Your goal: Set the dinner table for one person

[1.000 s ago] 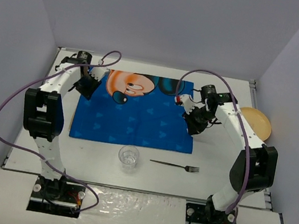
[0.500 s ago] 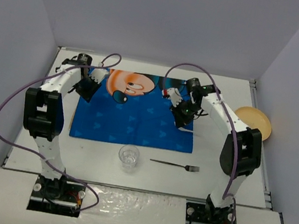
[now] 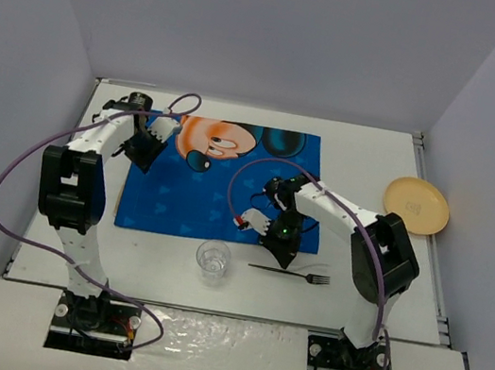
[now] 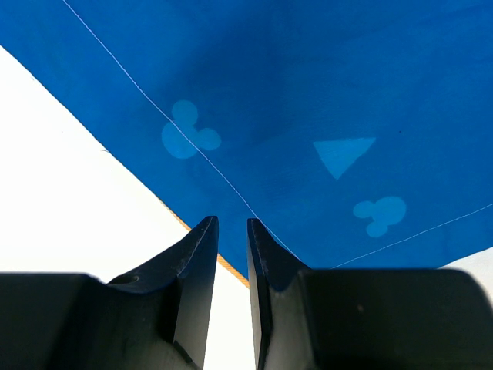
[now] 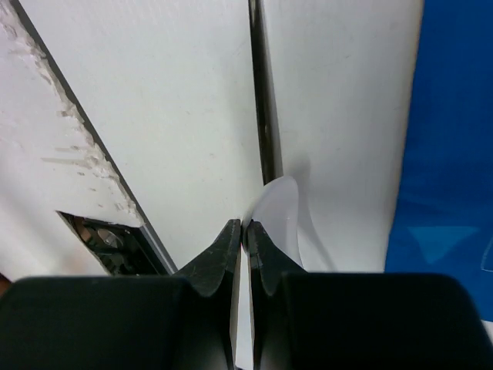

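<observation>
The white dinner table (image 3: 369,149) carries a blue cartoon-mouse placemat (image 3: 225,202). A dark fork (image 3: 294,274) lies in front of the mat's right corner and a clear glass (image 3: 213,260) stands left of it. A yellow plate (image 3: 416,204) sits at the right edge. My right gripper (image 3: 270,247) is shut, its tips (image 5: 246,225) holding a separate pale utensil, seemingly a spoon, over the fork's handle. My left gripper (image 3: 144,155) hovers at the mat's left edge, jaws a narrow gap apart and empty (image 4: 231,223), over the placemat (image 4: 308,92).
Grey walls enclose the table on three sides. The table's near edge (image 5: 92,193) shows beside my right gripper, with the placemat (image 5: 451,116) on the other side. Purple cables loop over both arms.
</observation>
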Tool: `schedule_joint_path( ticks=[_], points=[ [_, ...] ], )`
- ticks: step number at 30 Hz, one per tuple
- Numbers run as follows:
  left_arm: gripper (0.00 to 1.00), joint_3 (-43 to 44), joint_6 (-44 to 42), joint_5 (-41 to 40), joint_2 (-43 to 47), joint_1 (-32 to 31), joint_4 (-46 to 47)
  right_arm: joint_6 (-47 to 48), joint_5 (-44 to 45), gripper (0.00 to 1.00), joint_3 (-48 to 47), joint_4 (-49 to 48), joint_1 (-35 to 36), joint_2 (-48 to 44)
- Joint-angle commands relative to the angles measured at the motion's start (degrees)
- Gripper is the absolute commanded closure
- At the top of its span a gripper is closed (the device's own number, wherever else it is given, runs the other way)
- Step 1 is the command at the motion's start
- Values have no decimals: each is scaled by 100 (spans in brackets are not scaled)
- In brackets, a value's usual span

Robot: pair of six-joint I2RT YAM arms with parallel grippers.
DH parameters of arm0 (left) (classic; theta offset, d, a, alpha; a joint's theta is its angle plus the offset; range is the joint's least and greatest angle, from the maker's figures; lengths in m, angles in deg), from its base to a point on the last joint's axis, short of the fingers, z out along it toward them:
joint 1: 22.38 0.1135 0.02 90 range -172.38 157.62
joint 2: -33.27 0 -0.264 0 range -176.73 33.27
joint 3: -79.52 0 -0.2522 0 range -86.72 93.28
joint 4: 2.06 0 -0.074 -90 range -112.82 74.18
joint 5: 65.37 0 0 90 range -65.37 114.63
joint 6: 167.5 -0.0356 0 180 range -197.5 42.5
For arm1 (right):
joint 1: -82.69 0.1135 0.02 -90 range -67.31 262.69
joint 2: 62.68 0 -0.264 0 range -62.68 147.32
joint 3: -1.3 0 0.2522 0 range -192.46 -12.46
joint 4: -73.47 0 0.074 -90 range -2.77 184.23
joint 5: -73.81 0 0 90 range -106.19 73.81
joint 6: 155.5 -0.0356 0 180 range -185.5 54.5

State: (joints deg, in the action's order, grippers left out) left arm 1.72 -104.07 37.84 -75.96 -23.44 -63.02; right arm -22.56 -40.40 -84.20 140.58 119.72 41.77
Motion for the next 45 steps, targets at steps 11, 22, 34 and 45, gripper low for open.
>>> schedule_joint_path(
  ticks=[11, 22, 34, 45],
  points=[
    [81, -98, -200, -91, 517, -35, 88, 268, 180, 32, 375, 221, 68, 89],
    [81, -102, -247, -63, 571, -35, 118, -665, 2373, 35, -970, -392, -748, -1131],
    [81, -42, -326, -64, 569, -35, 102, -1117, 3374, 34, -1075, -1563, -2644, -85],
    [81, -291, -467, -185, 655, -26, 146, -1117, 3339, 36, -1682, -2076, -4059, 1130]
  ],
)
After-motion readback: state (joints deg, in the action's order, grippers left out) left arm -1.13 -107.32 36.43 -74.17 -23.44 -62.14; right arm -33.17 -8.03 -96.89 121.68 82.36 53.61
